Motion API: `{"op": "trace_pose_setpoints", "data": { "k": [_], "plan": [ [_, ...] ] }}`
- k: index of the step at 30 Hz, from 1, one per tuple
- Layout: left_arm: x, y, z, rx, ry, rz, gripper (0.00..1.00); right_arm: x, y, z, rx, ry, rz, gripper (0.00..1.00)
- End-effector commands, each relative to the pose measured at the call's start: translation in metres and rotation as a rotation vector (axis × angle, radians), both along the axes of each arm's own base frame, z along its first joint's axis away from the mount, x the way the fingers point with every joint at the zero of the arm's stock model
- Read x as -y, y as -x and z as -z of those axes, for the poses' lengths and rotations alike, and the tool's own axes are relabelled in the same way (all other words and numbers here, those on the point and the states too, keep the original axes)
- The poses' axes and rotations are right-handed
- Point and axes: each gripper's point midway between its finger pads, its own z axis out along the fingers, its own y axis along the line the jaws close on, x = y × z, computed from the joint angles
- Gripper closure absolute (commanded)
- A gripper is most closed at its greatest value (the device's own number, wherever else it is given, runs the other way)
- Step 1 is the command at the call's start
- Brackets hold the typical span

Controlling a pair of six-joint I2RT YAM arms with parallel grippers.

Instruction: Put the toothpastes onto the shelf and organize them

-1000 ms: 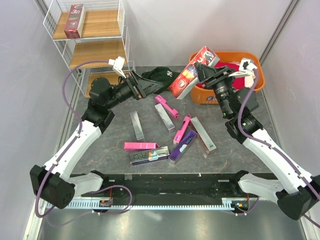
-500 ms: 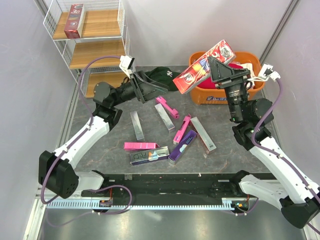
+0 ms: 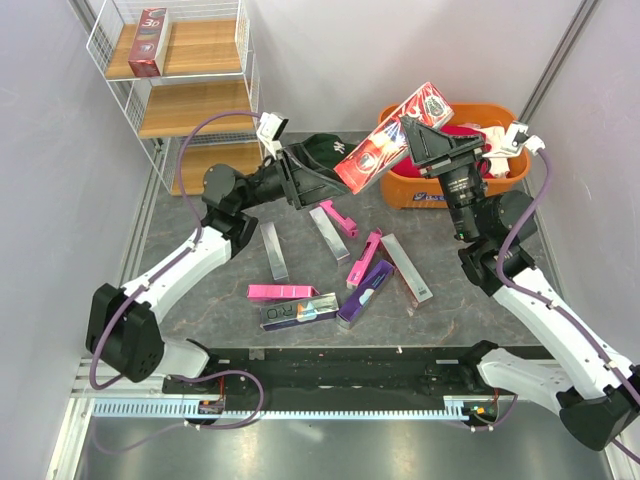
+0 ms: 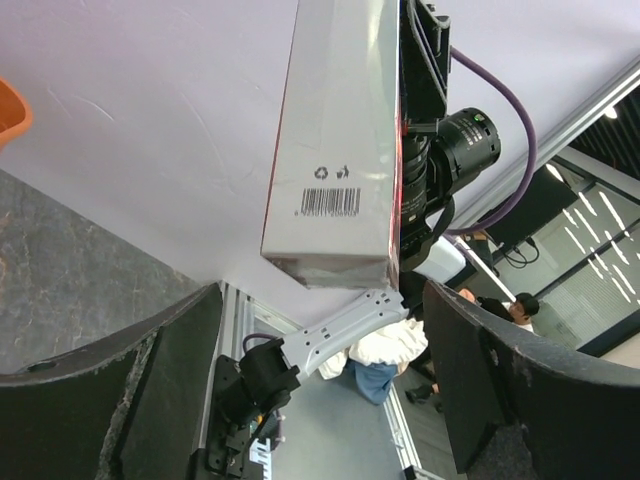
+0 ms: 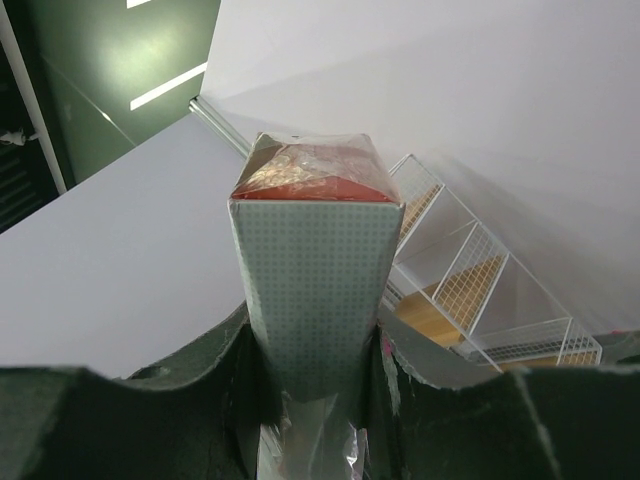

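Observation:
My right gripper (image 3: 422, 138) is shut on a dark red toothpaste box (image 3: 388, 148) and holds it tilted in the air left of the orange tub. In the right wrist view the box (image 5: 315, 290) is clamped between both fingers of the gripper (image 5: 312, 385). My left gripper (image 3: 333, 182) is open, its tips just below the box's lower end. In the left wrist view the box end (image 4: 335, 150) hangs just beyond the spread gripper (image 4: 320, 400). Several toothpastes lie on the table, such as a pink one (image 3: 282, 292) and a purple one (image 3: 366, 294). The shelf (image 3: 190, 95) holds one red box (image 3: 150, 42).
An orange tub (image 3: 500, 115) stands at the back right. A dark green cap (image 3: 322, 150) lies behind my left gripper. The shelf stands in the back left corner and shows in the right wrist view (image 5: 470, 290). Grey walls close in both sides.
My right gripper has lifted the red box and turned it slightly. My left arm has reached right, bringing its open fingers up to the box's lower end.

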Motion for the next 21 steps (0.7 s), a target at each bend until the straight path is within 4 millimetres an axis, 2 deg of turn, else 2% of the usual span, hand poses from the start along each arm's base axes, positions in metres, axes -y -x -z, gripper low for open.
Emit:
{"op": "trace_pose_setpoints", "data": {
  "k": [1, 8, 11, 12, 15, 18, 20, 21],
  "plan": [
    [0.002, 0.011, -0.032, 0.070, 0.066, 0.030, 0.15, 0.005, 0.020, -0.039, 0.095, -0.087, -0.049, 0.56],
    [0.012, 0.015, -0.033, 0.055, 0.083, 0.048, 0.26, -0.004, 0.015, -0.031, 0.076, -0.089, -0.084, 0.56],
    [0.012, 0.015, -0.036, 0.058, 0.094, 0.042, 0.37, -0.006, 0.015, -0.030, 0.073, -0.090, -0.101, 0.56],
    [0.012, 0.015, -0.037, 0.057, 0.097, 0.041, 0.47, -0.007, 0.015, -0.028, 0.070, -0.088, -0.105, 0.56],
    [0.011, 0.016, -0.038, 0.060, 0.100, 0.037, 0.63, -0.010, 0.011, -0.022, 0.055, -0.090, -0.110, 0.56],
    [0.010, 0.015, -0.038, 0.060, 0.097, 0.023, 0.69, -0.011, 0.008, -0.018, 0.043, -0.091, -0.113, 0.51],
    [0.008, 0.013, -0.035, 0.050, 0.090, 0.006, 0.72, -0.014, 0.004, -0.012, 0.024, -0.089, -0.117, 0.45],
    [0.007, 0.012, -0.034, 0.053, 0.086, -0.004, 0.75, -0.015, 0.004, -0.010, 0.022, -0.087, -0.120, 0.39]
  ]
}}
